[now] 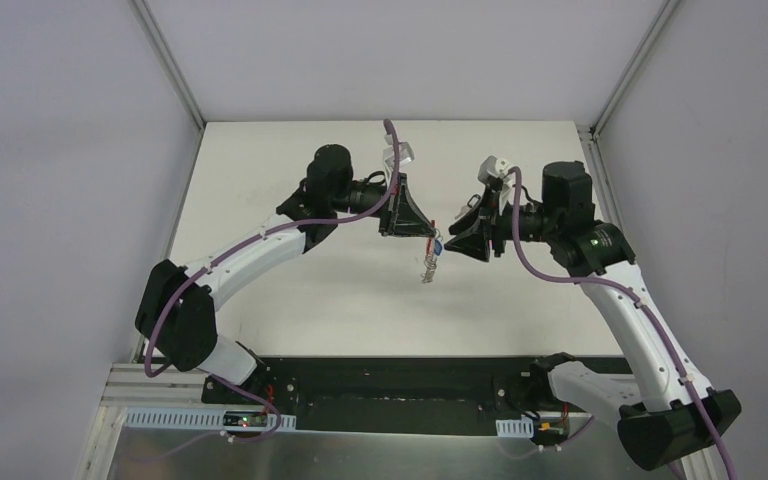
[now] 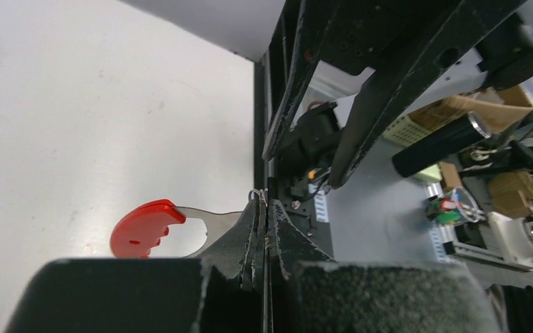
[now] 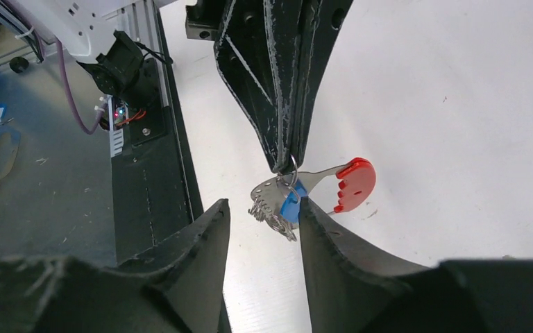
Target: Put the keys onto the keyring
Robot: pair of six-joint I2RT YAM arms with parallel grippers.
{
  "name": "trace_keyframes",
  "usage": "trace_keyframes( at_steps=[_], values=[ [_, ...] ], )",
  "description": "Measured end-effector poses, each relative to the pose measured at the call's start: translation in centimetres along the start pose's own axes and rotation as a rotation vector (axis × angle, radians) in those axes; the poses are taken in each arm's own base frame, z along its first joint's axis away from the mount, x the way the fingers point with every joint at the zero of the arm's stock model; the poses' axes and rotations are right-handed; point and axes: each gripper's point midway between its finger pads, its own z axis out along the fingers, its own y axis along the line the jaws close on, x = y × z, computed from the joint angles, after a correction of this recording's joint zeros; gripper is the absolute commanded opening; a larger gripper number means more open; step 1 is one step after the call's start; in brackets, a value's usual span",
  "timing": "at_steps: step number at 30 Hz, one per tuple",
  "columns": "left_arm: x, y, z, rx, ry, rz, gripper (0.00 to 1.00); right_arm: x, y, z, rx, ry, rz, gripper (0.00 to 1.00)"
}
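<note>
Mid-table (image 1: 290,300), far from edges, left pincer (image 2: 266,215) pinches keyring (image 3: 350,182); right pincer (image 3: 262,205) parted.

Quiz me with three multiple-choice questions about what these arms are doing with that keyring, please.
1. Where is the keyring? A flat on the table; B pinched by the left gripper; C on the black rail.
2. What colour is the key head? A green; B blue; C yellow.
3. How is the right gripper? A open; B shut tight; C out of view.
Answers: B, that gripper is clamped shut on it; B, bright blue plastic shows; A, its jaws stand well apart.
</note>
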Motion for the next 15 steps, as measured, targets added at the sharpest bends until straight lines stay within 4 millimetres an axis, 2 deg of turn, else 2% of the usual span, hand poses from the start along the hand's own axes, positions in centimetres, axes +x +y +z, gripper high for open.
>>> trace_keyframes(
  at_steps=[7,15],
  values=[
    [-2.3,-2.0,0.2,0.081,-0.078,-0.006,0.0,-0.8,0.3,-0.3,-0.006,-0.032,-0.027,0.46],
    [-2.6,-3.0,0.0,0.128,-0.099,-0.027,0.0,-0.6,0.0,0.0,-0.016,-0.03,-0.01,0.43]
  ],
)
